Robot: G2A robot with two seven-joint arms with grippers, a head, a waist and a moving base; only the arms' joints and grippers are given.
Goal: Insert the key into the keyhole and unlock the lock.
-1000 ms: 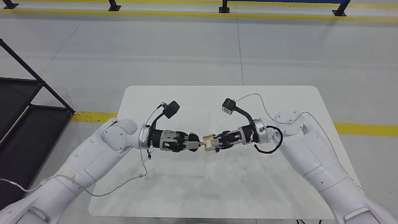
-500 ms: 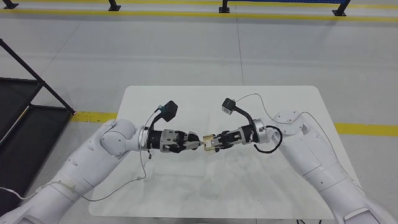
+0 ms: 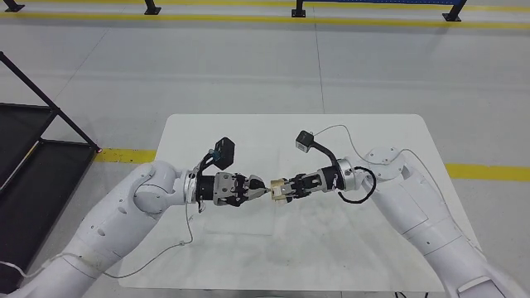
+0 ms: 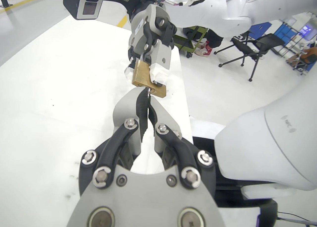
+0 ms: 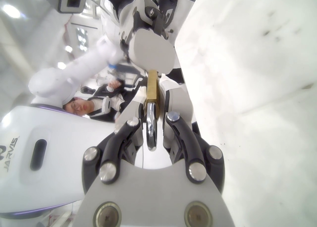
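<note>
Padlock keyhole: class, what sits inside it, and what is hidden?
A silver key meets the brass padlock at its underside, pinched by the left gripper. How deep it goes is hidden inside the body.

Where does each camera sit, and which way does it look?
Top view: above the arms, looking down at the white table; both arms show.
Left wrist view: on the left wrist, looking along the left gripper, which pinches the key, toward the right gripper.
Right wrist view: on the right wrist, looking past its own gripper toward the left arm.
Shared: all three show the brass lock in the right gripper.
</note>
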